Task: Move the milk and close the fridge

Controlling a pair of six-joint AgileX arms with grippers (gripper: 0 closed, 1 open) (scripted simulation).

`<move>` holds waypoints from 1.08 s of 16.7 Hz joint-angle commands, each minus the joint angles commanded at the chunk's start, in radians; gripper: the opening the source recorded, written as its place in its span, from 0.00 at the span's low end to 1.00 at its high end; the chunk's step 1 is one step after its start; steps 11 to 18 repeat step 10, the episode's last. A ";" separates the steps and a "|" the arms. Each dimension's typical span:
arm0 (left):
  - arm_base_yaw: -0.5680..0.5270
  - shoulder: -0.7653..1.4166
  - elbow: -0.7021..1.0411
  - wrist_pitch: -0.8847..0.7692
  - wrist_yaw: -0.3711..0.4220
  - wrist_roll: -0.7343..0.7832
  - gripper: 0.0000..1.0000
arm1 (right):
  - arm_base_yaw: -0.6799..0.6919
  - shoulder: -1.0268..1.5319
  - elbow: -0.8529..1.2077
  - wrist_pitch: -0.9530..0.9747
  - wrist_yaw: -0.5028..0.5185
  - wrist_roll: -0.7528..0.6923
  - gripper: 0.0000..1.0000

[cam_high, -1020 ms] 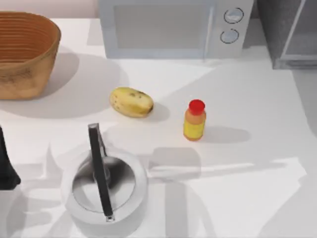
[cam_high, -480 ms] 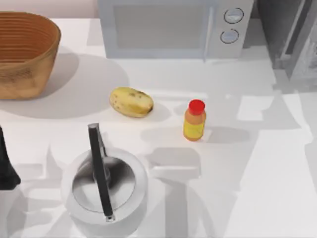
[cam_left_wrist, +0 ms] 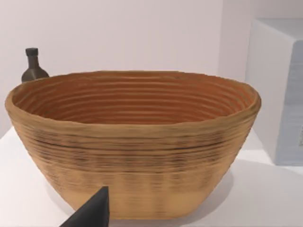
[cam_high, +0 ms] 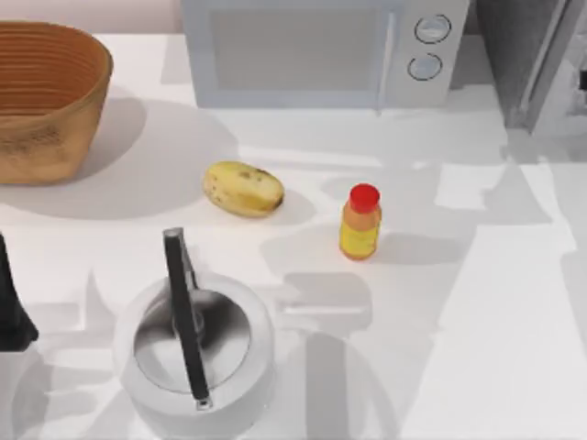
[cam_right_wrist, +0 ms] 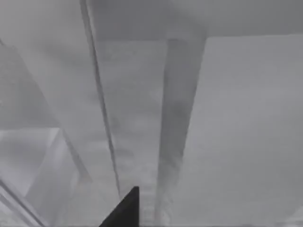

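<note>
One fridge [cam_high: 537, 60], one microwave [cam_high: 321, 50], one yellow bottle [cam_high: 360, 223] — end effector states cannot be told.

A white table [cam_high: 477, 302] spreads under bright light, crossed by soft grey shadows and paler sunlit patches toward its right side. Behind it rises a plain, pale pinkish-white wall [cam_left_wrist: 142, 33], bare and evenly lit. The tabletop meets that wall at the far edge, and the shadows lie thickest near the front.
</note>
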 joint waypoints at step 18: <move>0.000 0.000 0.000 0.000 0.000 0.000 1.00 | 0.002 0.291 0.380 -0.071 0.004 0.002 1.00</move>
